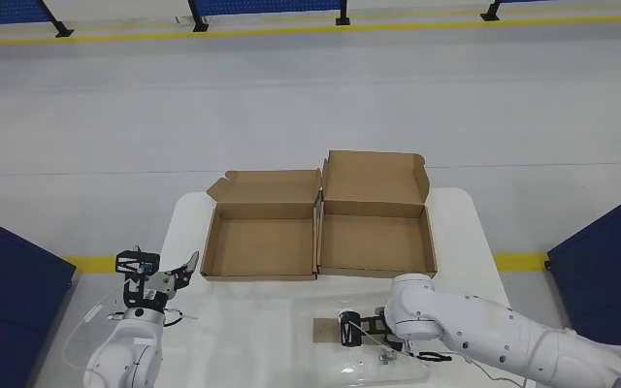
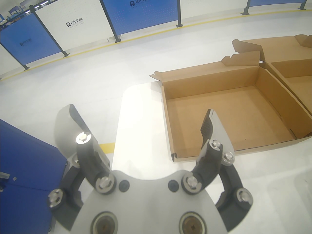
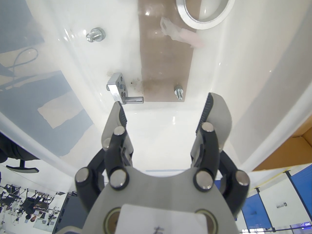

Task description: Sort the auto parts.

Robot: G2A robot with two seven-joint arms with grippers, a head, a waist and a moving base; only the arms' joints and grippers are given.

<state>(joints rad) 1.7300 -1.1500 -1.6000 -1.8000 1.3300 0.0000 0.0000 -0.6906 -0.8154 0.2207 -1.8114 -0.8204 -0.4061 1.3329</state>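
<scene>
Right gripper low over the table near its 6 o'clock edge, fingers spread, nothing between them. Loose parts lie just beyond its tips. The pinned bracket is hard by one fingertip, contact uncertain. The small stud sits at the rim of the brown mat near the other tip. The bolt and ring lie farther out. Left gripper hangs off the 8 o'clock corner, fingers wide, empty. Left box and right box stand open at 12 o'clock, nothing seen inside. Risks, as I judge them:
- A straight descent would likely set a fingertip on the bracket and skid it.
- Stud and bolt are round and could roll off the near edge if nudged.
- Closing across the mat rim may pinch mat along with stud.
- The ring looks smooth and wide, prone to slipping.
- Nothing marks which box takes which part, so a mis-sort is possible.
</scene>
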